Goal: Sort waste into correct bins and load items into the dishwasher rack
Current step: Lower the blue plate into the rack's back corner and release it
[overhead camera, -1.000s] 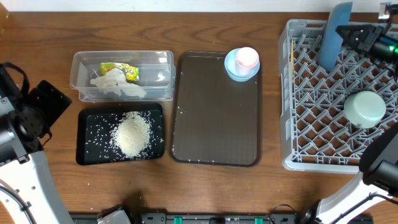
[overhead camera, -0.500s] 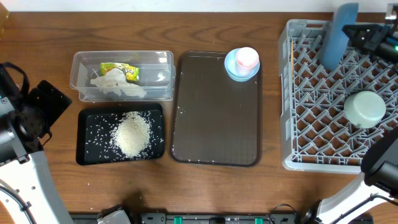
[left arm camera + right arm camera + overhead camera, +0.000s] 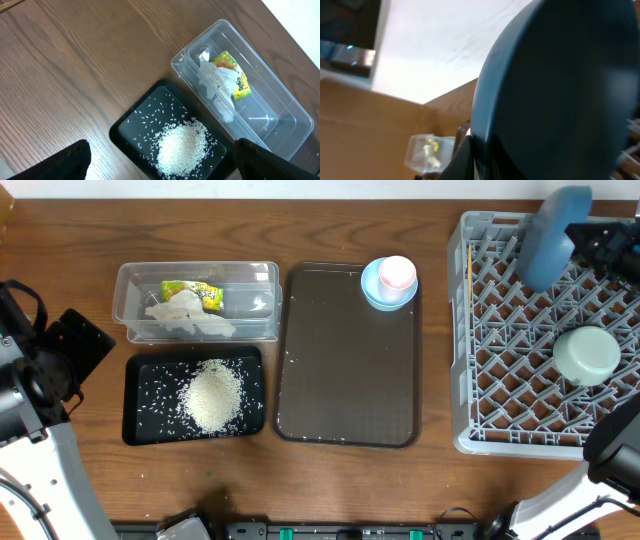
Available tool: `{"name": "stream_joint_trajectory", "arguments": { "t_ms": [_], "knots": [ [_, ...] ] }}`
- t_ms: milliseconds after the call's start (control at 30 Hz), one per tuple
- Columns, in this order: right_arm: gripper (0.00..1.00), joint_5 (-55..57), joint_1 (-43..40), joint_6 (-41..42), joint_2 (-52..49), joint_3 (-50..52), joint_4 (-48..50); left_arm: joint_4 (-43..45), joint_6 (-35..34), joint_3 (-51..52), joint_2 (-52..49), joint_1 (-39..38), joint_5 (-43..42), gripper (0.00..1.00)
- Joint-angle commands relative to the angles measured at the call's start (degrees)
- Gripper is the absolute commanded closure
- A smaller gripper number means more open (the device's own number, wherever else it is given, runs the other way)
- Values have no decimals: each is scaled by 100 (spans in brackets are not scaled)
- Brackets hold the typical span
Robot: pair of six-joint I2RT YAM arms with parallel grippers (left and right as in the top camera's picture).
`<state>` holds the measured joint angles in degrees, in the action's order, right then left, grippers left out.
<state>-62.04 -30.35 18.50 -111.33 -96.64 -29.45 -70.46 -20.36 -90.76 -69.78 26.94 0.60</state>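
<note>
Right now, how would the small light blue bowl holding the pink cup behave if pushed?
The small light blue bowl probably slides easily on the smooth brown tray. The pink cup merely rests inside, so it may shift or tip.

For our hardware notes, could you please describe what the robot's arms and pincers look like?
Both arms have smooth white links joined by bulky black joint housings: see the left arm and the right arm. The left pincer has two dark, blunt, rounded fingers. The right pincer is black and blocky. No markings are legible.
</note>
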Motion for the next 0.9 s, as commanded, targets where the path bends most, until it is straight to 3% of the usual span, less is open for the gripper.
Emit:
{"name": "stream_joint_trajectory", "arguments": {
  "t_ms": [0,267,400,633,733,867],
  "knots": [
    [93,1458,-199,33,-26,63,-275,-4,15,-37,-22,26,50,7],
    [93,2181,-540,-61,-26,63,-811,-4,15,-37,-22,26,50,7],
    [77,2337,-684,-142,-24,63,-1001,-4,15,-37,-22,26,50,7],
    [59,2618,-883,-136,125,63,-1279,-4,15,-37,-20,26,50,7],
    [53,2780,-951,-103,313,59,-1390,-4,15,-37,-20,26,50,7],
    [52,3064,-970,-72,730,57,-1458,-4,15,-37,-20,26,50,7]
  ]
}}
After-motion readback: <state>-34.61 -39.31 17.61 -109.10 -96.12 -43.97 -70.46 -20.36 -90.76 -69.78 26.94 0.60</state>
